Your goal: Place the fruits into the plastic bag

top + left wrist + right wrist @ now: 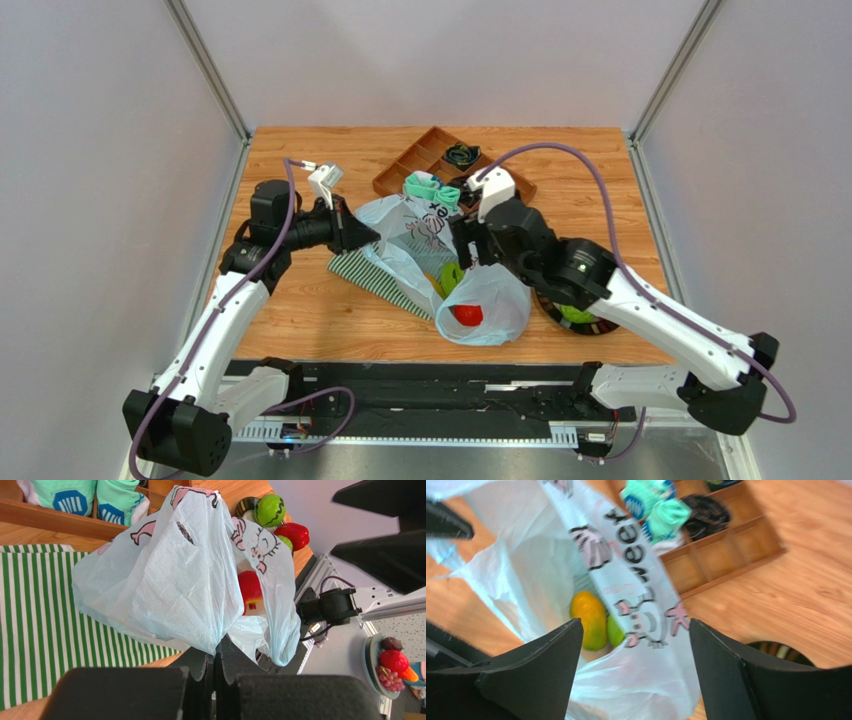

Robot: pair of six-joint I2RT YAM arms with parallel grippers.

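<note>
The pale-blue plastic bag [420, 235] lies mid-table with its mouth held up. My left gripper [355, 236] is shut on the bag's edge, which the left wrist view shows as film pinched between the jaws [216, 652]. My right gripper [470, 250] is open and empty just above the bag's mouth [636, 650]. Inside the bag are a red fruit [466, 315], a yellow-orange mango [588, 617] and a green fruit [615, 630]. A green striped fruit [270, 510] and a red fruit [295, 534] lie outside, on a dark plate.
A green-and-white striped cloth [375, 275] lies under the bag's left side. A wooden divided tray [425, 160] with teal socks [432, 190] and a dark sock stands behind the bag. The dark plate [585, 325] sits right of the bag, under my right arm.
</note>
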